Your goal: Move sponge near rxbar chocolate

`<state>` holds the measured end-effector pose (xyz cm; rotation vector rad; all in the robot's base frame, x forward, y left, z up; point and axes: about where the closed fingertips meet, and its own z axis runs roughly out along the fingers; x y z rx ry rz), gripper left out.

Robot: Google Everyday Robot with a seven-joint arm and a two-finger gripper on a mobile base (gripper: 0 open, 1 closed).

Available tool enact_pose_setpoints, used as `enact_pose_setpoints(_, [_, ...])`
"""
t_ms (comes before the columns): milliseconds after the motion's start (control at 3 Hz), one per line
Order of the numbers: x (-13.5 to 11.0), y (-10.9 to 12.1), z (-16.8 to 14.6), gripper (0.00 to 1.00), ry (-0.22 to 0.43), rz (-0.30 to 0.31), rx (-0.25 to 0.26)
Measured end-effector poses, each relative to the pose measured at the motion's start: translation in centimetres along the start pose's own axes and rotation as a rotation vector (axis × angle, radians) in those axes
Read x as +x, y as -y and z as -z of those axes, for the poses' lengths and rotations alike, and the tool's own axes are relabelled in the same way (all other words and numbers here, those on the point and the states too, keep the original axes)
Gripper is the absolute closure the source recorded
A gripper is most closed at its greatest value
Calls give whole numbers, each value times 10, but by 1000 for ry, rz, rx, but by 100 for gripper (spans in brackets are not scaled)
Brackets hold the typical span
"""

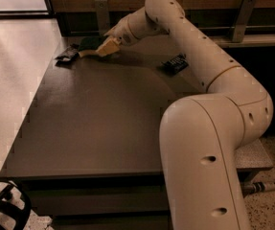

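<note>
The arm [209, 66] is rising from its bulky lower link at 5 o'clock in the view, bending at an elbow near 3 o'clock, then stretching up & left across the table [94, 123] twd a rounded joint at 12 o'clock. From there the wrist is angling down-left, w/ the gripper [110, 44] sitting low over the table's far-left corner, approx 11 o'clock from table centre. The claw is releasing the pale yellow end of the sponge [91, 43]. The sponge is lying w/ its green top facing up, its other end reaching out at 9 o'clock from the gripper. The rxbar chocolate [67, 54] is lying just beside that end, at the table's left edge; can't tell if they're touching. A dark wrapper w/ white lettering [174, 63] is resting well apart, at 3 o'clock from the gripper.
</note>
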<state>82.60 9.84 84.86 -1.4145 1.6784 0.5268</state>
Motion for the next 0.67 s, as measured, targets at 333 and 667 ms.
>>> enact_pose_setpoints(333, [0,-2,-4,13,-1,-1,-6])
enact_pose_setpoints(667, [1,-3,-7,0,-1,-1,-11])
